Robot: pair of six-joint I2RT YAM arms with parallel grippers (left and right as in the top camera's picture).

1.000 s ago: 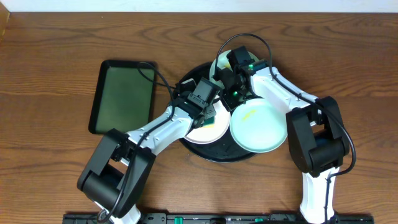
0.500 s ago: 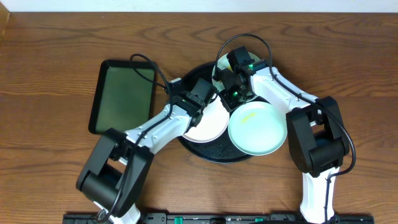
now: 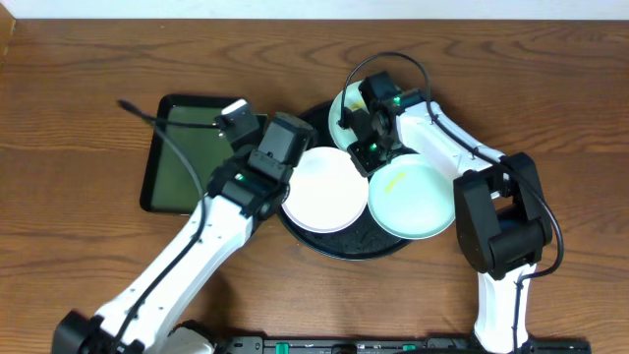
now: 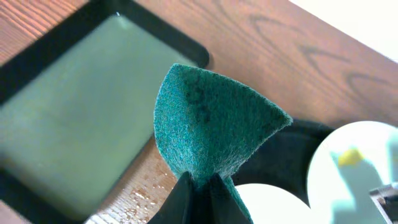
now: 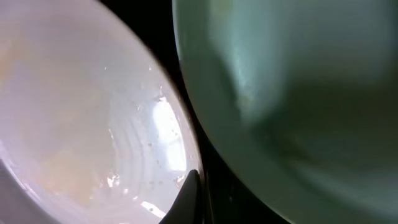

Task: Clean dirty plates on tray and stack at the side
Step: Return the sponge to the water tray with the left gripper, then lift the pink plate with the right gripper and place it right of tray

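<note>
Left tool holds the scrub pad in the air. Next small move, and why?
Probably carry the left tool and its green pad leftward to the green-lined tray: the white plate looks clean.

Three plates (image 3: 324,187) (image 3: 413,202) (image 3: 344,103), two trays (image 3: 344,244) (image 3: 192,147), one sponge (image 4: 208,127)

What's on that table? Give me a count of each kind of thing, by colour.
White plate: 1
Mint plates: 2
Round black tray: 1
Rectangular green-lined tray: 1
Green scouring pad: 1
Total: 6
</note>
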